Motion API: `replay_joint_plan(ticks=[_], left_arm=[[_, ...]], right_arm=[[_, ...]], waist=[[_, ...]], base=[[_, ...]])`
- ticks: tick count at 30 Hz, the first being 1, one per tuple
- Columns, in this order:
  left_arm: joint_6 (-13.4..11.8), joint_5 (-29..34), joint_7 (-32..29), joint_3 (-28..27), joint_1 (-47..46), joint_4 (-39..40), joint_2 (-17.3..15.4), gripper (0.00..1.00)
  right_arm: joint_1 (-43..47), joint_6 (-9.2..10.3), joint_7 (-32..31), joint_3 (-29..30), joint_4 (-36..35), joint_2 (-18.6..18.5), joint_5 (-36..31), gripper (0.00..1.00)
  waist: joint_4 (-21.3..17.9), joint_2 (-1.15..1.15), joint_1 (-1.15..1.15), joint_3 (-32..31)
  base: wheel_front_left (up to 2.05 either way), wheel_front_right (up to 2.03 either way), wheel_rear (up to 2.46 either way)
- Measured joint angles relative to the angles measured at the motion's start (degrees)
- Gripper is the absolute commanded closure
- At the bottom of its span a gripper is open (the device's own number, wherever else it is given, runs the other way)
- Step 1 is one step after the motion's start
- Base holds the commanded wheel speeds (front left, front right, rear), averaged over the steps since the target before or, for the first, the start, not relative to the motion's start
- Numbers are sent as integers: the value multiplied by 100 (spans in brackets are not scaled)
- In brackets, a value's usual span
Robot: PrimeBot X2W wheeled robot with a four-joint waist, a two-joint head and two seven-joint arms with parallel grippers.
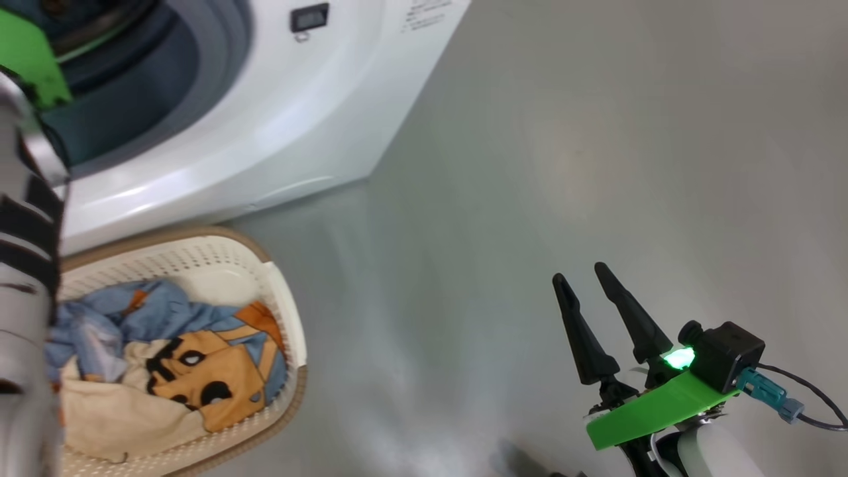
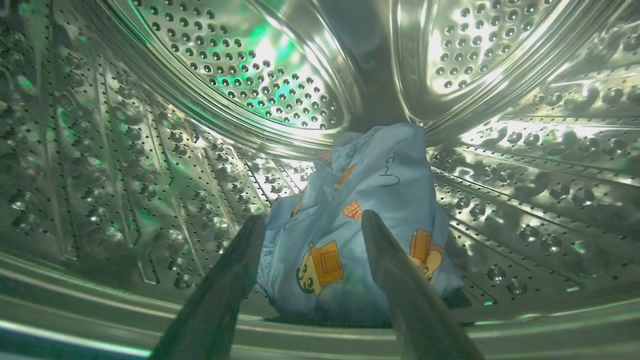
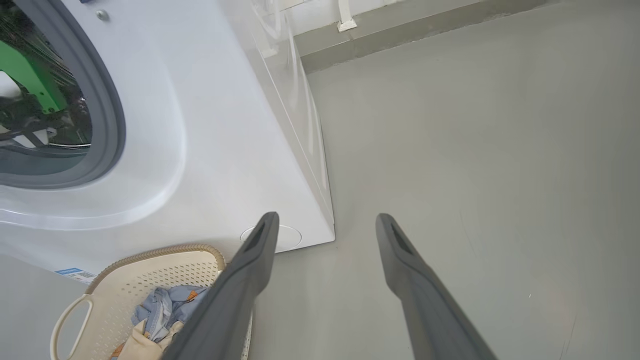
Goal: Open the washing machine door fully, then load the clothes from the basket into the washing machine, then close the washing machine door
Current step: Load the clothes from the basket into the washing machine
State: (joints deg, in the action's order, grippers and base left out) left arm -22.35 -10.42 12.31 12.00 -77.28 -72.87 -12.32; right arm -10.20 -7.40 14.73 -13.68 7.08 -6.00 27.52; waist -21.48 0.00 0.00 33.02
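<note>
One smooth grey floor (image 1: 596, 132) is spreading right of the white boxy washing machine (image 1: 265, 132); its small blue label sticker (image 3: 75, 273) is too small to read. Inside the perforated steel drum (image 2: 150, 150), the left gripper (image 2: 312, 217) is spreading its fingers wide, unclenched, with light blue cartoon-print cloth (image 2: 370, 170) lying between them. The right gripper (image 3: 326, 217) is hanging spread, empty. More clothes (image 1: 165, 344) are lying in the cream perforated plastic basket (image 1: 285, 311), lower left.

The right claw (image 1: 580, 273) has two long, tapering black fingers (image 1: 586, 344) mounted on a bright green plastic bracket (image 1: 656, 404). A boxy black camera (image 1: 732, 354) is fixed to the bracket beside a glowing green light (image 1: 679, 358), with a teal connector (image 1: 762, 387) and a thin black cable (image 1: 818, 404) attached. The right forearm (image 1: 712, 454) is white. The left arm (image 1: 26, 278) is silvery grey with black bands, topped by a second green bracket (image 1: 30, 59).
</note>
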Motion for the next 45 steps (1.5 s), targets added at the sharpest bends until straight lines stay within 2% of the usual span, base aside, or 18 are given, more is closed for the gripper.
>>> replay_joint_plan(ticks=[11, 23, 27, 39, 45], left_arm=[[303, -256, 191, -43, 739, 315, 495, 0], [483, -400, 232, -137, 2501, 2426, 828, 0], [614, -358, 232, -52, 3164, 3119, 902, 0], [945, -601, 232, -45, 5739, 4740, 1012, 0], [948, -564, 232, -175, 6758, 5339, 1012, 0]], right_arm=[[192, 0, 0, 196, -22, -65, -148, 0], [363, 0, 0, 530, -113, -165, -320, 0], [377, 0, 0, 588, -151, -188, -392, 0], [819, 0, 0, 697, -171, -270, -632, 0], [1067, 0, 0, 697, -167, -274, -689, 0]], waist=[[482, 0, 0, -525], [1084, 0, 0, -914], [1245, 0, 0, -1061], [1509, 0, 0, -1882], [1565, 0, 0, -2326]], base=[[0, 0, 0], [0, 0, 0], [0, 0, 0], [0, 0, 0], [0, 0, 0]])
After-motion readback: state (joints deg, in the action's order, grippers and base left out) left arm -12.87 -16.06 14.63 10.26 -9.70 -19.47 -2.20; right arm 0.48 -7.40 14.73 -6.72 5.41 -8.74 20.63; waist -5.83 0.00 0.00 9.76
